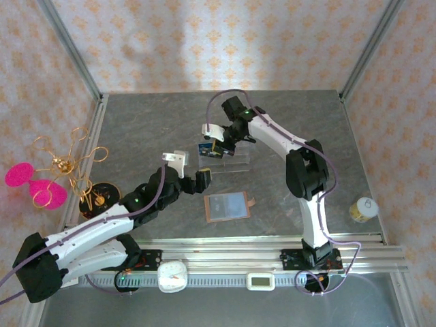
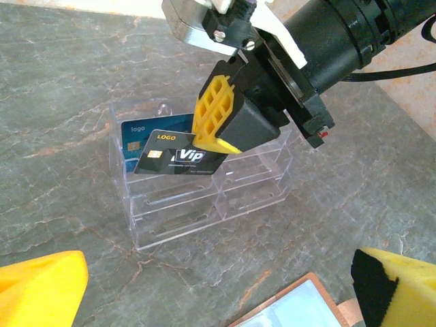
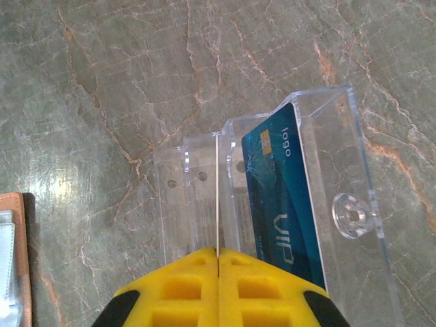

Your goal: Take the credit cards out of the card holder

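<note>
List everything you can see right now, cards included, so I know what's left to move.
blue credit card: one, bright blue, standing in the rack's back tier
black credit card: one, black, pinched over the rack's middle tiers
card holder: one, tan-brown with pale inside, lying open on the table nearer the arm bases than the rack
acrylic rack: one, clear, mid-table
wire stand: one, gold with pink discs, at the left edge
jar: one, yellow-white, at the right edge
clock: one, white, on the near rail
display: one, white, on the near rail
left gripper: open, beside the card holder
right gripper: shut on the black credit card
</note>
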### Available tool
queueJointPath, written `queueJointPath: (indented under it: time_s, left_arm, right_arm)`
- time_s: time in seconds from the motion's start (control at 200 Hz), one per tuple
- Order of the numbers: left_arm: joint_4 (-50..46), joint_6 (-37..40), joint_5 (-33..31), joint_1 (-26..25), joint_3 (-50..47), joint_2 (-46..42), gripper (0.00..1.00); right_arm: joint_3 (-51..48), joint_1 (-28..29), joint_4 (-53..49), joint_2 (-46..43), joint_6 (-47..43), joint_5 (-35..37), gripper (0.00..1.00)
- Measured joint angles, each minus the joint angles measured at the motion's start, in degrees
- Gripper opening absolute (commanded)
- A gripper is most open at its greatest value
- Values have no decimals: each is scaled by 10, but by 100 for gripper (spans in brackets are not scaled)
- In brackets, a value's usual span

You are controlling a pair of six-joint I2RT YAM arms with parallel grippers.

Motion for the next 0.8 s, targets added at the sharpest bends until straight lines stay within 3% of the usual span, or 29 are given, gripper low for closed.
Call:
queueJointPath:
  time_s: [0.566, 0.621, 0.706, 0.801]
  left_arm:
    - [6, 0, 6, 5, -4, -5, 99]
    - [7, 0, 7, 5, -4, -6, 99]
    - [7, 0, 11, 5, -4, -8, 99]
    - [9, 0, 14, 5, -4, -11, 99]
  right_arm:
    - [-7, 29, 17, 11, 9, 59, 0]
    - [-9, 30, 19, 11, 12, 64, 6]
    - [-9, 30, 24, 11, 22, 70, 25]
    - [-9, 30, 33, 11, 34, 73, 33]
